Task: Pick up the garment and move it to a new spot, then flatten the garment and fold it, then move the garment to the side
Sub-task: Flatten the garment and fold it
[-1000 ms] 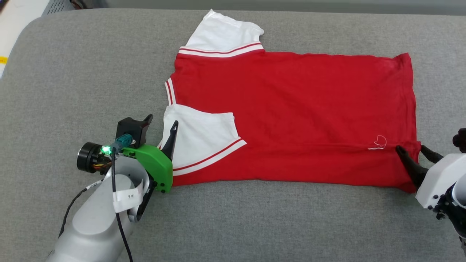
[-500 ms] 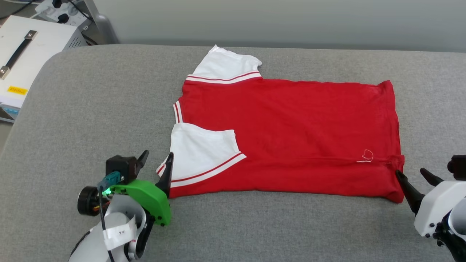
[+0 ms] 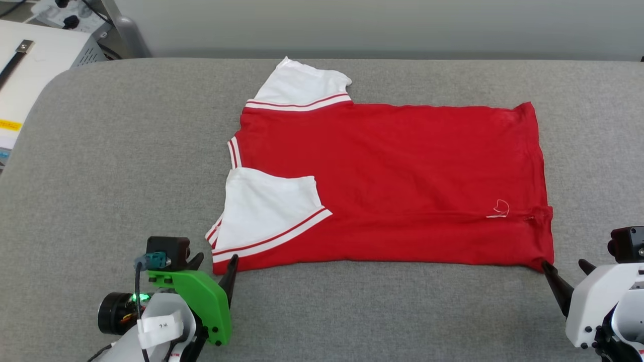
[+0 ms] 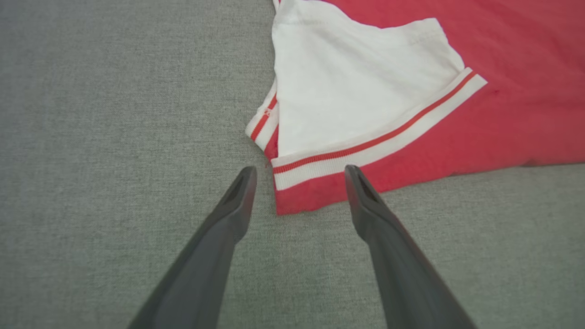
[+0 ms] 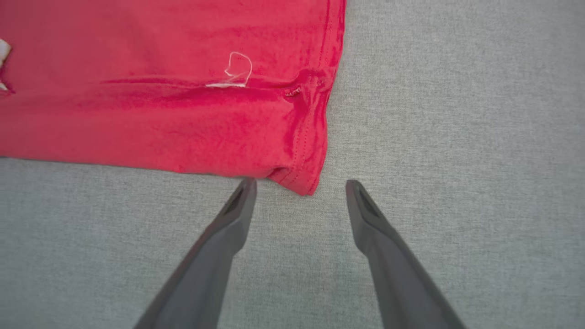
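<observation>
The garment [image 3: 402, 171] lies flat on the grey padded table [image 3: 126, 166], plain red side up, collar end to the left and hem to the right. Its near long edge is folded over the body, with the near white sleeve [image 3: 266, 201] on top; the far sleeve [image 3: 297, 85] sticks out behind. My left gripper [image 3: 215, 261] is open just short of the near left corner, which sits between the fingertips in the left wrist view [image 4: 300, 171] beside the sleeve [image 4: 356, 91]. My right gripper [image 3: 564, 265] is open at the near hem corner [image 5: 306, 185], holding nothing [image 5: 300, 183].
A white equipment case [image 3: 30, 75] and a power strip [image 3: 60, 15] stand off the table's rounded far left corner. A pale wall runs behind the table. Bare grey surface stretches left of the garment and along the near edge.
Both grippers have drawn back toward the near edge, off the sleeve and the hem corner, and stand slightly wider. The head camera has shifted. The garment stays put.
</observation>
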`<state>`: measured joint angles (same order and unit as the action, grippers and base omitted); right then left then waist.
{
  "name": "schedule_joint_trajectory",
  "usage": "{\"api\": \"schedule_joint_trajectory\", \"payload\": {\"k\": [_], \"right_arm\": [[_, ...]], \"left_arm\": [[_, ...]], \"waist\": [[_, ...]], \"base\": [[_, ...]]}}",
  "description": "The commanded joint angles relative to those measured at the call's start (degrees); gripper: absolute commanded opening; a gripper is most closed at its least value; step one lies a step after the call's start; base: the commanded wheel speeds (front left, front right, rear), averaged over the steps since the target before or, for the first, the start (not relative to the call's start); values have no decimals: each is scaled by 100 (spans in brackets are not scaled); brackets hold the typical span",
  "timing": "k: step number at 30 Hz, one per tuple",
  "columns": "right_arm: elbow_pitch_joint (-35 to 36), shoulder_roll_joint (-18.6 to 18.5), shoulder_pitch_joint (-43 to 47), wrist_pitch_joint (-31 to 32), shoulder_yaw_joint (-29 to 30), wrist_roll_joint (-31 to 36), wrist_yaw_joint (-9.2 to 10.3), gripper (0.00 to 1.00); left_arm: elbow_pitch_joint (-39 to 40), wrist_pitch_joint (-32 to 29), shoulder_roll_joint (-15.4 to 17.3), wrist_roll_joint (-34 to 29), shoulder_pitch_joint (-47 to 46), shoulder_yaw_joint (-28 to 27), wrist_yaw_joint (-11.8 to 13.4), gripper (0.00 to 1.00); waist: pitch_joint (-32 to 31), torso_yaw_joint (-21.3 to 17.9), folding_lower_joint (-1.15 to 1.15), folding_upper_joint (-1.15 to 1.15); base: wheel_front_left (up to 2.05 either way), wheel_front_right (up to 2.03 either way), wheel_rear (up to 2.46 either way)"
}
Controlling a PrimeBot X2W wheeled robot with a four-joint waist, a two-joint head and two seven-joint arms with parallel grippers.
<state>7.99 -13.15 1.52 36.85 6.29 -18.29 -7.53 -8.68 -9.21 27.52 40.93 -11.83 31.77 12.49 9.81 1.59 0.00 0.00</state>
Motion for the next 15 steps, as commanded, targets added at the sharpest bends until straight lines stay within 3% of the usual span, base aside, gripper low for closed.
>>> {"api": "schedule_joint_trajectory", "payload": {"k": [1,8,15], "right_arm": [[115,56,19,69,31,65,4,100],[428,168,-80,198,49,174,4,100],[460,176,-126,173,62,193,4,100]], "left_arm": [[57,-99,81,-35,18,-1,115,100],[39,-543,206,-118,-104,-22,526,100],[-210,-635,186,-60,-192,-24,531,100]], "waist": [[150,-77,0,0],[480,-225,0,0],[639,-303,0,0]], "base": [[0,0,0],[0,0,0],[0,0,0]]}}
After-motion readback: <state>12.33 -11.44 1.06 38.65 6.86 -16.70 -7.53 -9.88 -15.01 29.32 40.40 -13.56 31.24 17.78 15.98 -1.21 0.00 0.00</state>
